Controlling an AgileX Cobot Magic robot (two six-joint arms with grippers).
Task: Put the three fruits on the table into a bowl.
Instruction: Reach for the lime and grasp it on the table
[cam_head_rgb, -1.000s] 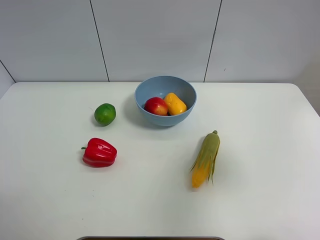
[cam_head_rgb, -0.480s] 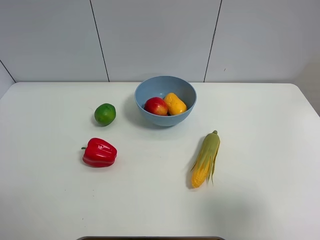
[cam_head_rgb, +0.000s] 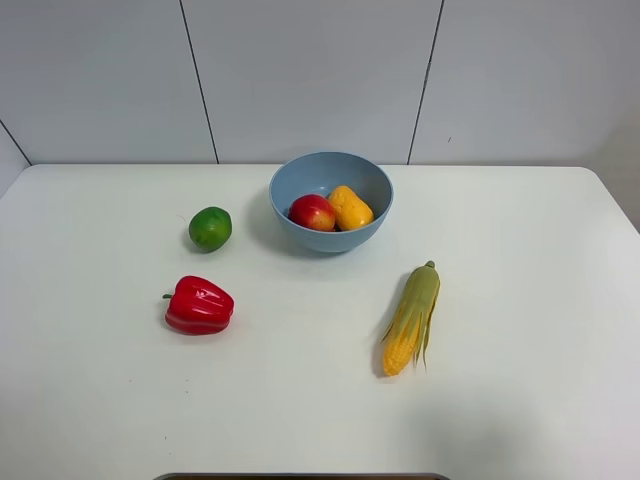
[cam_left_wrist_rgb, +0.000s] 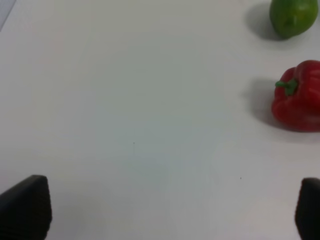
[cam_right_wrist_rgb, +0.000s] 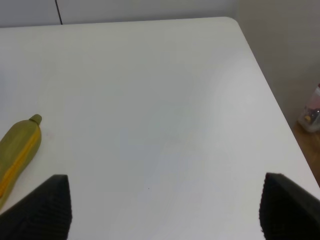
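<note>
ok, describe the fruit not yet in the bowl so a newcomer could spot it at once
On the white table, find the light-blue bowl near the back centre. Just left of it, apart from it, sits the lime. It is small, round and green, unlike the lobed red bell pepper nearer the front.

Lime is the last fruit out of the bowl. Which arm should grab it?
Left, most likely. The lime sits left of the bowl, and the left claw, open, has it in view. The right claw sees only corn.
</note>
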